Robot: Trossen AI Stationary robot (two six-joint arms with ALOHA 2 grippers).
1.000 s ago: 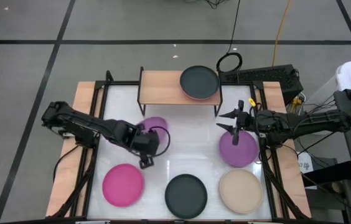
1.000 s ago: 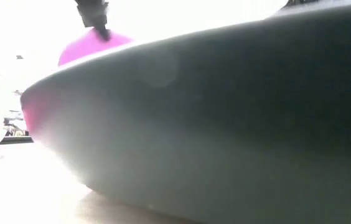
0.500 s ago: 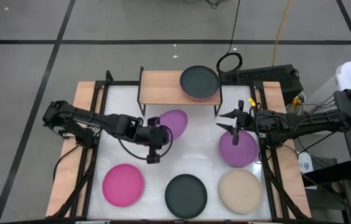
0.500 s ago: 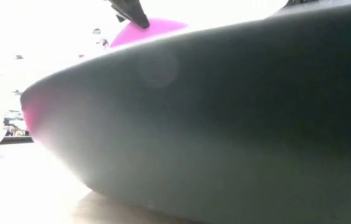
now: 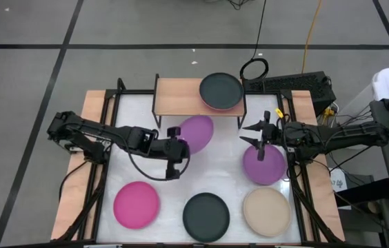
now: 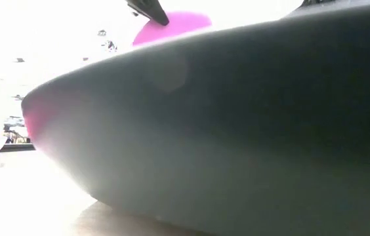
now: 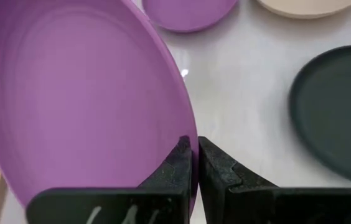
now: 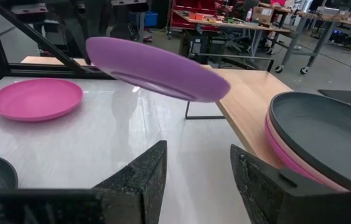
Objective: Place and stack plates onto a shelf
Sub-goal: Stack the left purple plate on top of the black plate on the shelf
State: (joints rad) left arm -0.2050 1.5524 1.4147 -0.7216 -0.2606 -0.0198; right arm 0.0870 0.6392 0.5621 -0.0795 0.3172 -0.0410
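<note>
Where the worktop's [image 5: 201, 176] front edge runs, three plates lie flat in a row: a magenta plate [image 5: 136, 204] toward the front left corner, a black plate [image 5: 206, 216] at the middle of that edge, and a beige plate [image 5: 267, 211] toward the front right corner. Behind the beige one, near the right edge, a second purple plate [image 5: 263, 164] rests on the white top, and my right claw [image 5: 263, 138] hangs over its far rim with its fingers [image 8: 139, 175] spread apart and nothing between them. At mid-table my left claw [image 5: 176, 149] is clamped on the rim of the purple plate [image 5: 196, 132], its two fingers [image 7: 175, 167] pinched together on the edge; I hold that plate lifted off the worktop and tilted, just in front of the middle of the shelf [image 5: 177, 96]. Farthest back, the shelf stands at the middle of the rear edge, a light-wood board on black legs. On its right end sits another black plate [image 5: 221, 89] stacked on a pink plate [image 8: 290, 162], whose rim shows beneath it; the left part of the board is bare wood.
</note>
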